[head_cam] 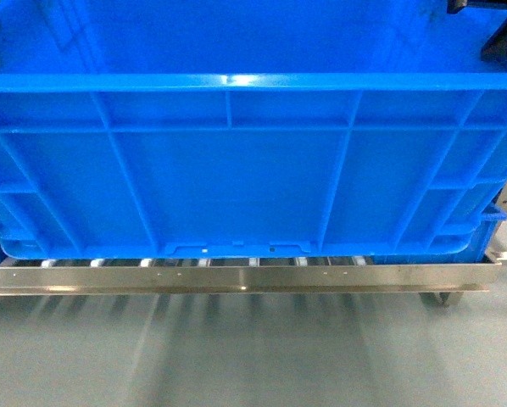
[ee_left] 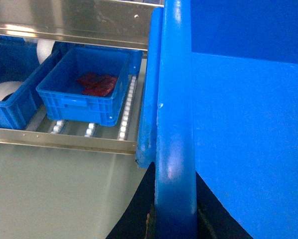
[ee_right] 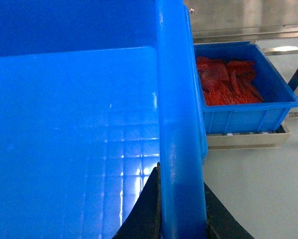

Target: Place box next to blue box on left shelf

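Two claws grip the box [head_cam: 236, 178] by its end rims: the left claw [ee_left: 175, 219] straddles the rim in the left wrist view, the right claw [ee_right: 181, 214] does the same on the opposite rim. The box fills the head view, its base over the front rail of the shelf [head_cam: 236, 277]. To its left sits a small bin [ee_left: 84, 94] with red items on the rollers; to its right, another bin [ee_right: 243, 107] of red pieces.
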Tool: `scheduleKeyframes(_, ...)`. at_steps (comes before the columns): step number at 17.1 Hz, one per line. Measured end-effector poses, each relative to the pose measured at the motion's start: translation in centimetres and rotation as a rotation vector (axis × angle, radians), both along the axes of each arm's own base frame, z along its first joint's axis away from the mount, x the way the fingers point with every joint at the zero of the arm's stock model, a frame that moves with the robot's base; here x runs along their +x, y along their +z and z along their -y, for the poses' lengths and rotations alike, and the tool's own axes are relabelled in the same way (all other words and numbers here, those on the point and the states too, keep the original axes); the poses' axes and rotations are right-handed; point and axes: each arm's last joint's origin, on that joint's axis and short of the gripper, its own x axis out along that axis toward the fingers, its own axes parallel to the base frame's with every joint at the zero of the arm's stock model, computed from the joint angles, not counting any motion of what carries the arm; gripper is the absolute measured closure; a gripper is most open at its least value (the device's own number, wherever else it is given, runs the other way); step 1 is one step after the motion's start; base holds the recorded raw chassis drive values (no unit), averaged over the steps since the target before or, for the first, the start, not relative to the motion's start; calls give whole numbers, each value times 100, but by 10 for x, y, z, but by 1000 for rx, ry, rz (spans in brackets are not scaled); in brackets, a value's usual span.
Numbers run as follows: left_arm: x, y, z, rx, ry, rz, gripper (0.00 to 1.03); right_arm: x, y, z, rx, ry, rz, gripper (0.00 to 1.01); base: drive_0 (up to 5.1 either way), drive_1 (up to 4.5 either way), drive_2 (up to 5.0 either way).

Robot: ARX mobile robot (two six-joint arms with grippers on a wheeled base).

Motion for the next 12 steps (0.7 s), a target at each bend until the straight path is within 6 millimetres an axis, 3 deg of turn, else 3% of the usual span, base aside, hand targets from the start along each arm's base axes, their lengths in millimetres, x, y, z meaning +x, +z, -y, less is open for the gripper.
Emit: scheduleKeyframes(12, 0, -1, 0, 0, -1, -8, 95, 0, -1, 0, -2, 0, -8, 92, 0, 0, 0)
